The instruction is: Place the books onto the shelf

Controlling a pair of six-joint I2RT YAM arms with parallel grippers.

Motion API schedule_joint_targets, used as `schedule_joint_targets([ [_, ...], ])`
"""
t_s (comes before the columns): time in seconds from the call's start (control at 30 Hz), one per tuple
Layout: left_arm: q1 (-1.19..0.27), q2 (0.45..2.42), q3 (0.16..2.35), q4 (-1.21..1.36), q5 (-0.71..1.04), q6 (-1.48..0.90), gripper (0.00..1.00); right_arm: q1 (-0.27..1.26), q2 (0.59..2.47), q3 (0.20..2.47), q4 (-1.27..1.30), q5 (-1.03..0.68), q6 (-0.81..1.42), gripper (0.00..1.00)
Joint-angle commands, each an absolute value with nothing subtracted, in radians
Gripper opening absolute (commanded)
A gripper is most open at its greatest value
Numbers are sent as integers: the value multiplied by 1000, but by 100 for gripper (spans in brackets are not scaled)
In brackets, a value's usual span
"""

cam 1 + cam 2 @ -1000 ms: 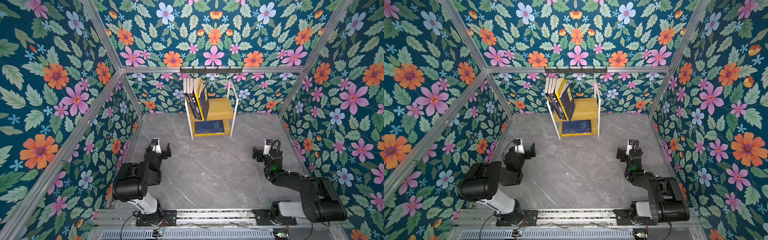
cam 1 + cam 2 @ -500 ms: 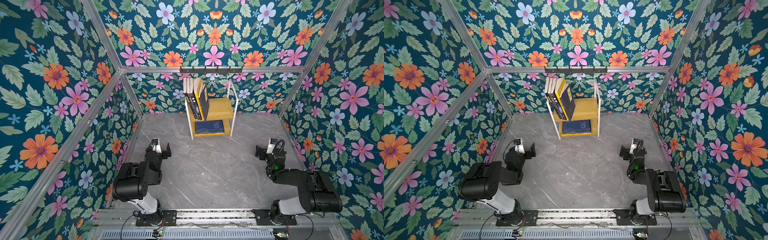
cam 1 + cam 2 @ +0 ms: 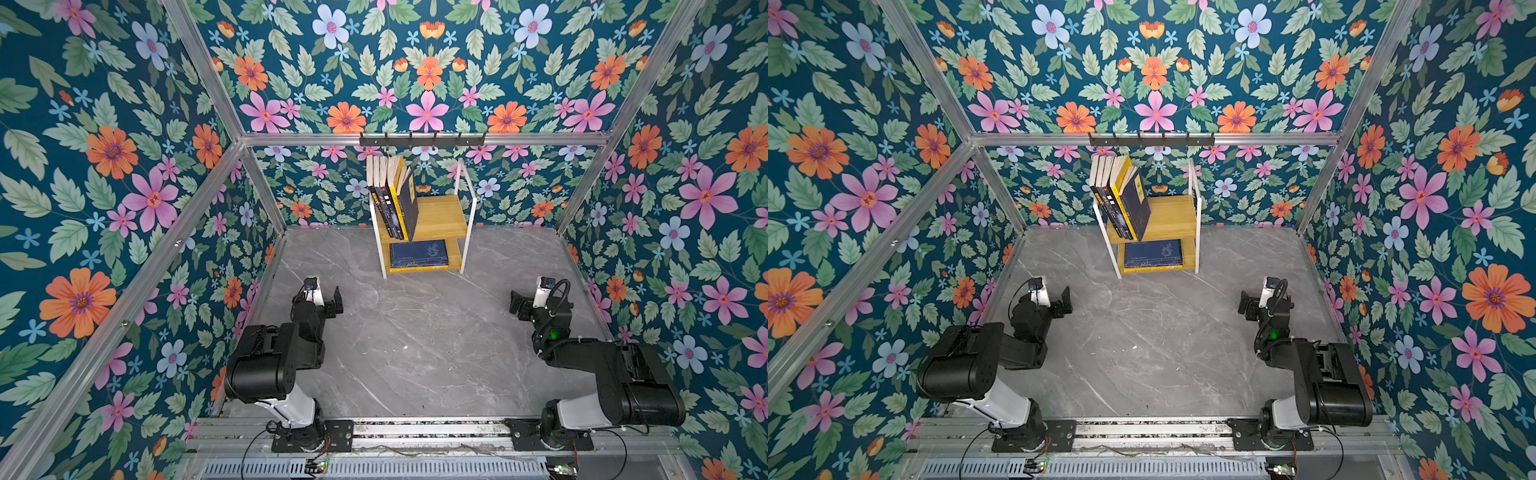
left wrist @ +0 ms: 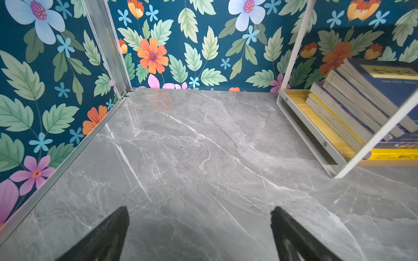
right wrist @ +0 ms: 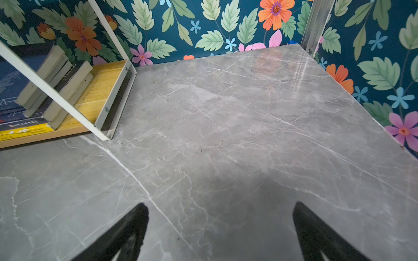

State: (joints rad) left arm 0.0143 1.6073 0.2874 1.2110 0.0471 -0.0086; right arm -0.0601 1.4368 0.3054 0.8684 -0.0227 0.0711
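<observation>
books (image 3: pixel 395 199): upright row on upper board of shelf (image 3: pixel 440 216), others flat on lower; none seen on table (image 3: pixel 415 353) | left gripper (image 4: pixel 199 214), right gripper (image 5: pixel 220 208): jaws wide, empty, well apart from shelf | step: placing looks done | next: you need only check no book leans loose

1 shelf (image 3: pixel 441 216), 1 hook rail (image 3: pixel 422 141), approx 5 books (image 3: pixel 410 203) upright, at least 2 flat.

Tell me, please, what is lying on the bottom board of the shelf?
On the bottom board, books lie stacked flat: a navy book on top, a yellow book at the bottom. The books between show page edges and dark spines; their covers are mostly hidden.
</observation>
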Motion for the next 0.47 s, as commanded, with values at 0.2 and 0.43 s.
schedule_joint_targets([
  [0.2, 15, 1606, 288, 1225, 39, -6, 100, -59, 1435, 308, 877, -26, 72, 99],
  [0.43, 15, 1597, 229, 1328, 49, -4, 100, -58, 1434, 309, 876, -27, 71, 99],
])
